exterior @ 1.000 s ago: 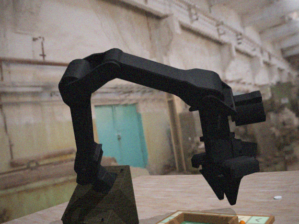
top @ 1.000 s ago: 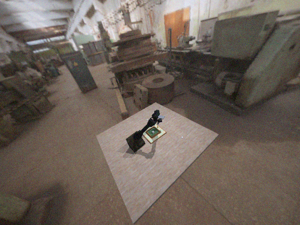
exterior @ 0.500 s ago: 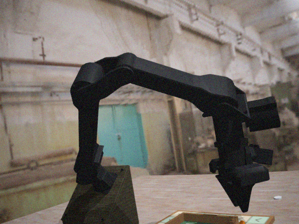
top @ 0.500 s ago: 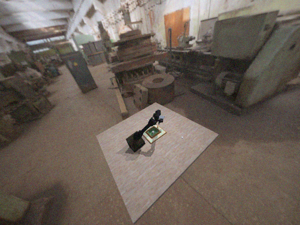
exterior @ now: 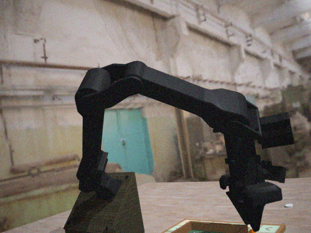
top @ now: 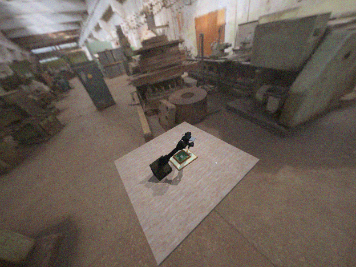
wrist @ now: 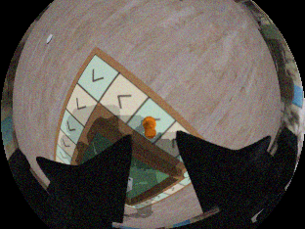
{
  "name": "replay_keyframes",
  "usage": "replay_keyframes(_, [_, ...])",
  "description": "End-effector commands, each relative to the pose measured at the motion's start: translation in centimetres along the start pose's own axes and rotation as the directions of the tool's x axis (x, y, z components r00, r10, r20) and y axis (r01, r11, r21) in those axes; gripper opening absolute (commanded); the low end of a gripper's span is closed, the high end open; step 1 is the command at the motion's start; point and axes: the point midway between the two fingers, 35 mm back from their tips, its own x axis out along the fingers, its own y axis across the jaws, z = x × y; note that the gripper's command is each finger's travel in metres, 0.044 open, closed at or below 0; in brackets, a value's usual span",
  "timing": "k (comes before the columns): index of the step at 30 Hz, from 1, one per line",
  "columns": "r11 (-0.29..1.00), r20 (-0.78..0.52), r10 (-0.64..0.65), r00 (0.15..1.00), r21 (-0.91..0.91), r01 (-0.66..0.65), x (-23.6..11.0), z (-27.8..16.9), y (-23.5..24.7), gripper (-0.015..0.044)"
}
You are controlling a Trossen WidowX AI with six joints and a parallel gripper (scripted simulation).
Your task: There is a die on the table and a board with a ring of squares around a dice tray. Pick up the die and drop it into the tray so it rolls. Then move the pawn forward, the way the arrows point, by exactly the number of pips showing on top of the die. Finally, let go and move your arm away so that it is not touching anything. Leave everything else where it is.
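The board (top: pixel 190 161) (exterior: pixel 273 227) (wrist: pixel 98 75) lies on the table in front of the arm's base, a ring of pale arrow squares around a wooden dice tray (top: pixel 181 156) (exterior: pixel 216 225) (wrist: pixel 105 128) with a green floor. The small orange pawn (wrist: pixel 151 126) stands on a square of the ring at the tray's outer side. My gripper (top: pixel 188 148) (exterior: pixel 253 225) (wrist: pixel 154 137) points straight down just above the pawn, fingers half apart with nothing between them. A pale patch in the tray by my left finger may be the die; I cannot tell its top face.
The arm's dark base block (top: pixel 161 168) (exterior: pixel 105 205) stands beside the board. A small white disc lies on the wooden table.
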Motion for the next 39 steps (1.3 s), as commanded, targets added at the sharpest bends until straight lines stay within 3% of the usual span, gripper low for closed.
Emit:
replay_keyframes(1, [1.000, -0.006, -0.002, 1.000, -0.011, 0.002, 1.0, 0.0, 0.2, 0.0200])
replay_keyframes(15, [1.000, -0.008, -0.003, 1.000, -0.011, 0.003, 3.0, -0.1, 0.3, 0.0200])
replay_keyframes(21, [1.000, -0.008, -0.003, 1.000, -0.011, 0.003, 3.0, -0.1, 0.3, 0.0043])
replay_keyframes(31, [1.000, -0.008, -0.003, 1.000, -0.011, 0.003, 3.0, -0.1, 0.3, 0.0000])
replay_keyframes(39, [1.000, -0.001, 0.003, 1.000, -0.012, -0.003, -2.0, 0.5, 0.2, 0.0000])
